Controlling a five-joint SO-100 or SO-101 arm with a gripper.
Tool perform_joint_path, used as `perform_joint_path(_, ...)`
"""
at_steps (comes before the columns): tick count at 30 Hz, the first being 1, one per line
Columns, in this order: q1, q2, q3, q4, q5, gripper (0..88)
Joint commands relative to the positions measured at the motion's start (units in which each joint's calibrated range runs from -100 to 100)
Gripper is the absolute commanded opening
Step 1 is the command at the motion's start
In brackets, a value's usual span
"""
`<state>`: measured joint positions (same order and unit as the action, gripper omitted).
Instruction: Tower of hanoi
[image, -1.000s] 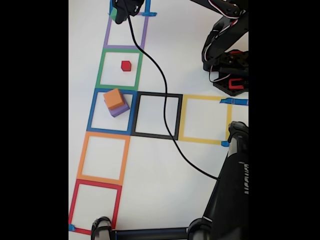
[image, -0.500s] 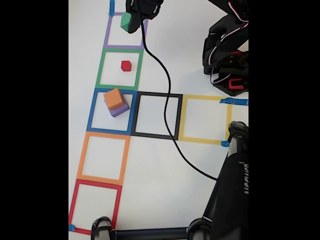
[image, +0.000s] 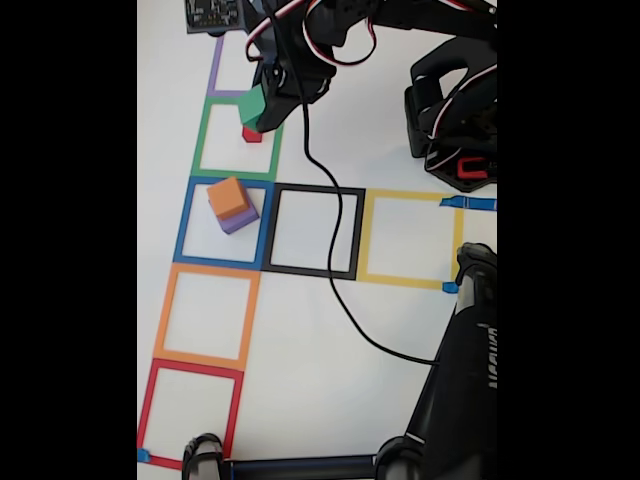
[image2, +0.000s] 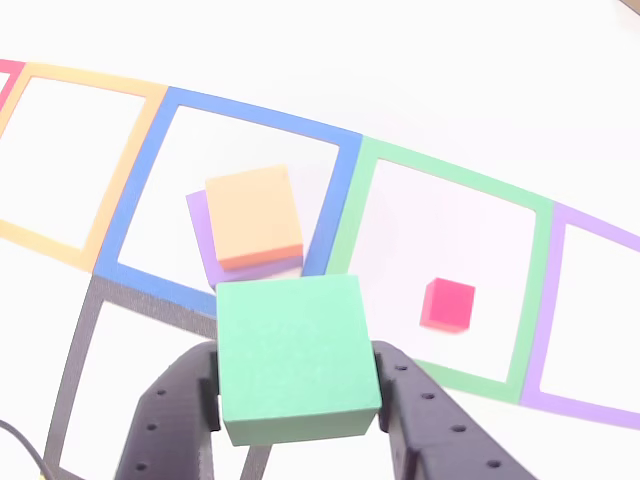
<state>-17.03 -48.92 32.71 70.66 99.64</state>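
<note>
Other view, left to right. Orange block (image2: 254, 216) stacked on purple block (image2: 208, 238), turned slightly askew to each other, inside blue tape square (image2: 135, 190), just beyond tool. Tool (image2: 299, 395) pinching green block (image2: 296, 356) by left and right faces, block held level above counter (image2: 420, 70). Red block (image2: 448, 304) alone inside green tape square (image2: 532, 290), right of tool, lower than green block.
</note>
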Motion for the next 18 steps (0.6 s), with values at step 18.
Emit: perform_joint_path(18, -5.02, 14.65, 30.38, -57.05, 0.36, 5.3)
